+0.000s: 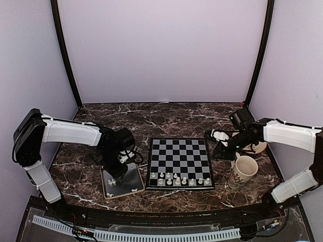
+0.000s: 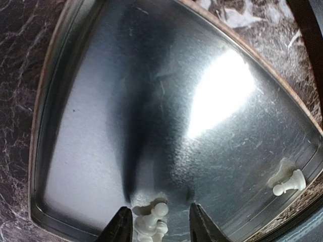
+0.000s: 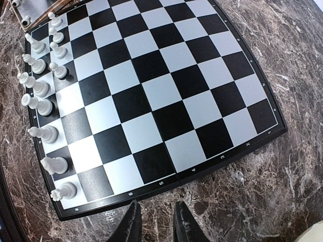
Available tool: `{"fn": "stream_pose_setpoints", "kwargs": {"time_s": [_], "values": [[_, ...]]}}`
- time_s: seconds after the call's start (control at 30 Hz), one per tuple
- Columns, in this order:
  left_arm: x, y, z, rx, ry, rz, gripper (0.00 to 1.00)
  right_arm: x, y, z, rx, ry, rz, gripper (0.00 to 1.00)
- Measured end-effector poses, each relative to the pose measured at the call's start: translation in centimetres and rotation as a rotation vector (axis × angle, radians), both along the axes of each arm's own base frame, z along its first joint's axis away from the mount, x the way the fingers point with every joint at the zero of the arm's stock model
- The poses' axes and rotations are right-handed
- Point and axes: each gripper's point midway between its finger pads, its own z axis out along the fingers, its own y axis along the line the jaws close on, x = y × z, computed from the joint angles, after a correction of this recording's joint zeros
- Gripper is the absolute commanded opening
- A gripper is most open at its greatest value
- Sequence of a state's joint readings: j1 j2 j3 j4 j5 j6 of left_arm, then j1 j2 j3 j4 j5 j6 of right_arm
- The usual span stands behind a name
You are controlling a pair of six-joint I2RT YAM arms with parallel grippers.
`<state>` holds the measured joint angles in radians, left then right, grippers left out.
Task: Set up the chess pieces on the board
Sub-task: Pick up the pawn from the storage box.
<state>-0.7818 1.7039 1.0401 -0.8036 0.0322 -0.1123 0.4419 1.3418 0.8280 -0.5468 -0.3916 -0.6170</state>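
Some chess pieces (image 2: 149, 222) lie between the left tool's (image 2: 159, 209) jaws.

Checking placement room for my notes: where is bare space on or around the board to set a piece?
The board has six bare far rows, and the marble behind it is bare. Crowded: chess pieces line its near two rows; mug and right gripper stand off its right side; left gripper straddles pieces on the tray.
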Motion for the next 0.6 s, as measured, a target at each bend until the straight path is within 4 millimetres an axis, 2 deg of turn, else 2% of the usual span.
{"fn": "stream_pose_setpoints", "kwargs": {"time_s": [0.2,0.6], "values": [[-0.6,0.7,-0.4,0.066,0.002,-0.007,0.3,0.0,0.0,-0.1,-0.001,0.003,0.0,0.24],[-0.9,1.5,-0.7,0.129,0.005,0.025,0.28,0.0,0.0,-0.1,-0.001,0.003,0.0,0.24]]}}
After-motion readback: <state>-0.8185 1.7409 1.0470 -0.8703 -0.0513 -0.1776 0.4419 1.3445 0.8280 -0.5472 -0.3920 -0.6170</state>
